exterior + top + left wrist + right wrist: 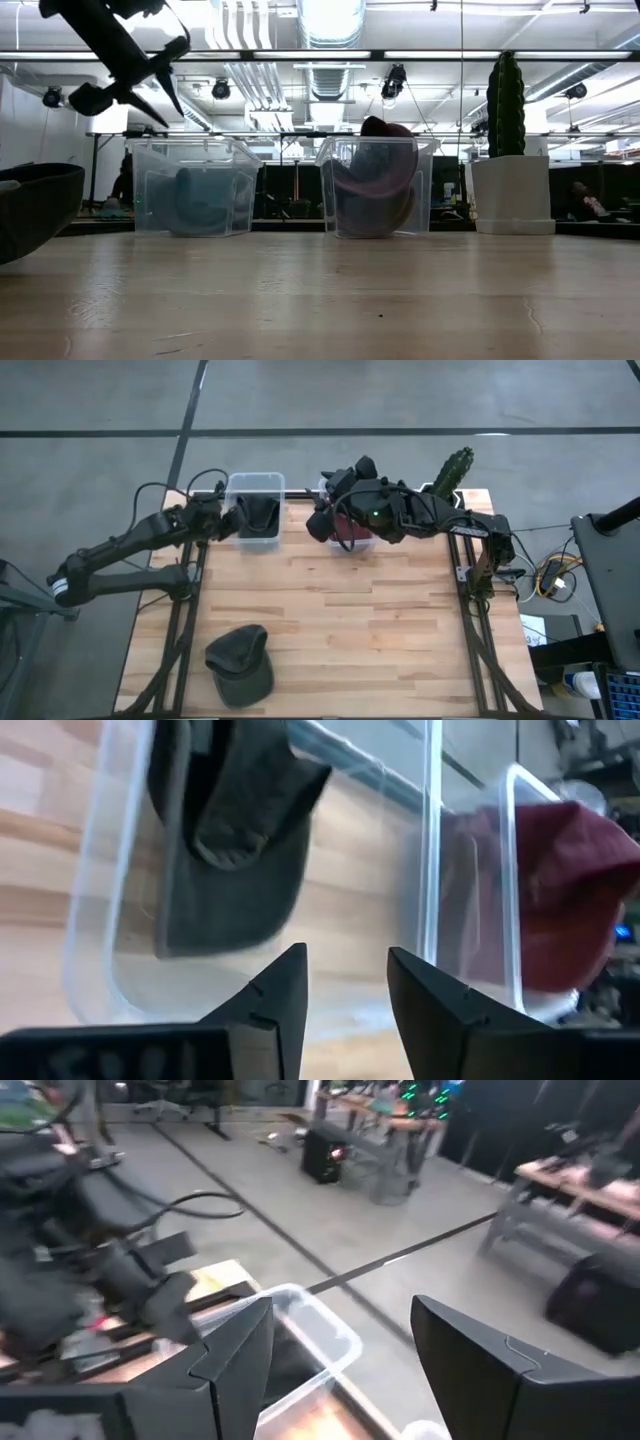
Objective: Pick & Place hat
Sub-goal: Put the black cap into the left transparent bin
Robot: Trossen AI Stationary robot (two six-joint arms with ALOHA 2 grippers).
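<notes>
A dark grey cap [240, 662] lies crown up on the near left part of the table; in the low view only its edge [30, 210] shows. Another dark cap [230, 830] sits in the left clear bin [255, 510]. A red cap [560, 890] leans inside the right clear bin [375, 185]. My left gripper [345, 982] is open, raised just left of the left bin [150, 80]. My right gripper [340, 1350] is open and hovers over the right bin [325, 520], facing the left bin.
A cactus in a white pot [510, 190] stands at the table's far right corner [450, 472]. The two bins stand side by side along the far edge. Bare wood [380, 630] spreads across the middle and near right.
</notes>
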